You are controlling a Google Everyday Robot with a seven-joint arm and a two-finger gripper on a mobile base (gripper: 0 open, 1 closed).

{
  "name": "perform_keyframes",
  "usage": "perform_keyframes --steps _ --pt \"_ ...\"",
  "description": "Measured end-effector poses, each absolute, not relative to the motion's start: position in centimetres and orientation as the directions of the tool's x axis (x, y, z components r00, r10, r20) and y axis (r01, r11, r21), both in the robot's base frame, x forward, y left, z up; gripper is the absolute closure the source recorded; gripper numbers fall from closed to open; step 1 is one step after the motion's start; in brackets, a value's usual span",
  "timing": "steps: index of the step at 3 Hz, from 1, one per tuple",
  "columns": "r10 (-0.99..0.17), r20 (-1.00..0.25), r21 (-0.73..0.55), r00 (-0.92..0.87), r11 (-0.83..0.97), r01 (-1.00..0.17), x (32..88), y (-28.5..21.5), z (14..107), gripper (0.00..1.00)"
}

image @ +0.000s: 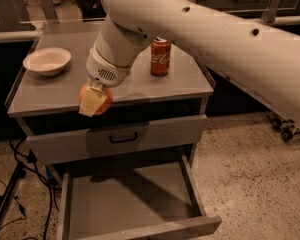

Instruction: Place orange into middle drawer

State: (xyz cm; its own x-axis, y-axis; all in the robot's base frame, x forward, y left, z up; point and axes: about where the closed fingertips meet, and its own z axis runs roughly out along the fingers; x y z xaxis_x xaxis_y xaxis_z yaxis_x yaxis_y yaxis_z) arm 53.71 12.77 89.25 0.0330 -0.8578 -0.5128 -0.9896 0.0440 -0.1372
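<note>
Claw (pixel 93 103) under wrist, tight rnd orange (pixel 106 104)

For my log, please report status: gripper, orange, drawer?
Gripper shut on orange, over cabinet top's front edge. Middle drawer open below, floor bare. Nothing seen in the way.
</note>
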Motion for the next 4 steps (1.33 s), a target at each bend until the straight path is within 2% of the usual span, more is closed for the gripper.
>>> perform_keyframes --steps 1,4 --pt "-0.869 -0.494 -0.132 0.016 0.057 -0.990 54.0 12.0 88.0 1.00" --pt "-0.851 -0.493 0.093 -0.181 0.155 -0.984 46.1 8.6 75.1 1.00"
